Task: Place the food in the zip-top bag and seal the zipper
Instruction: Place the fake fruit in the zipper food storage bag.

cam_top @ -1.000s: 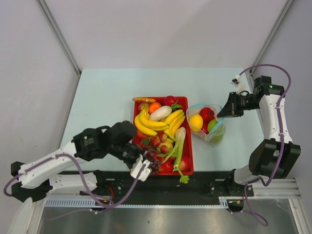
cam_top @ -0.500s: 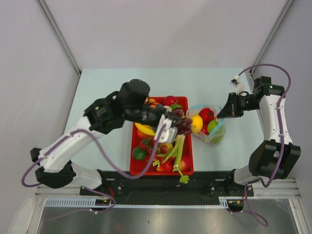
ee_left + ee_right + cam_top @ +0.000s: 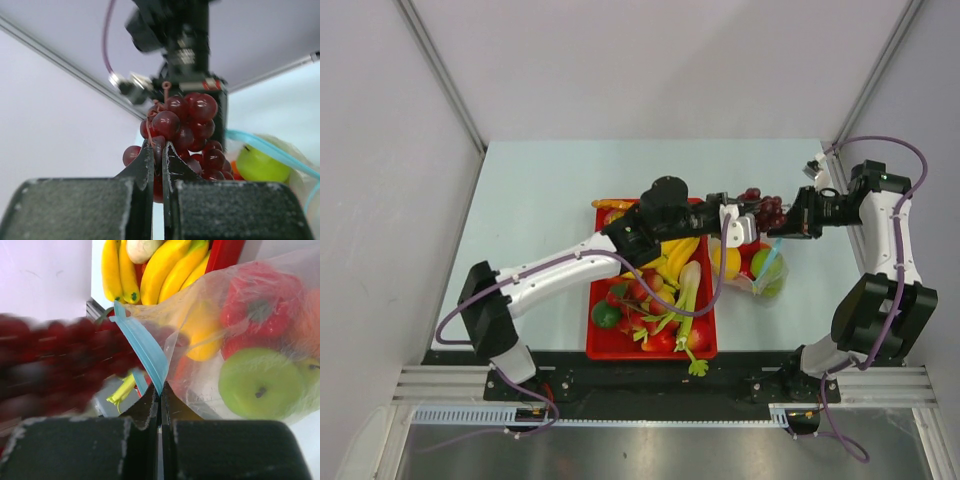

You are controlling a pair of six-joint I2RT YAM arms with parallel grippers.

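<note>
My left gripper (image 3: 744, 214) is shut on a dark red grape bunch (image 3: 766, 208) and holds it in the air above the mouth of the zip-top bag (image 3: 757, 268). In the left wrist view the grape bunch (image 3: 187, 127) hangs from the fingertips (image 3: 158, 146). My right gripper (image 3: 161, 386) is shut on the blue zipper (image 3: 142, 347) and lifts the bag's edge, so the mouth stands open. Inside the bag (image 3: 240, 340) lie a red fruit (image 3: 260, 310), a lemon (image 3: 202, 337) and a green fruit (image 3: 260, 382). More food fills the red tray (image 3: 602, 348).
The tray holds bananas (image 3: 678, 250), a celery stalk (image 3: 688, 295), a lime (image 3: 605, 315) and several small fruits. My left arm (image 3: 570, 268) stretches diagonally over the tray. The right arm (image 3: 880, 240) stands at the table's right edge.
My left arm has carried the grape bunch from the tray's near end up and to the right, over the bag's mouth. The right gripper has kept its hold on the zipper.
</note>
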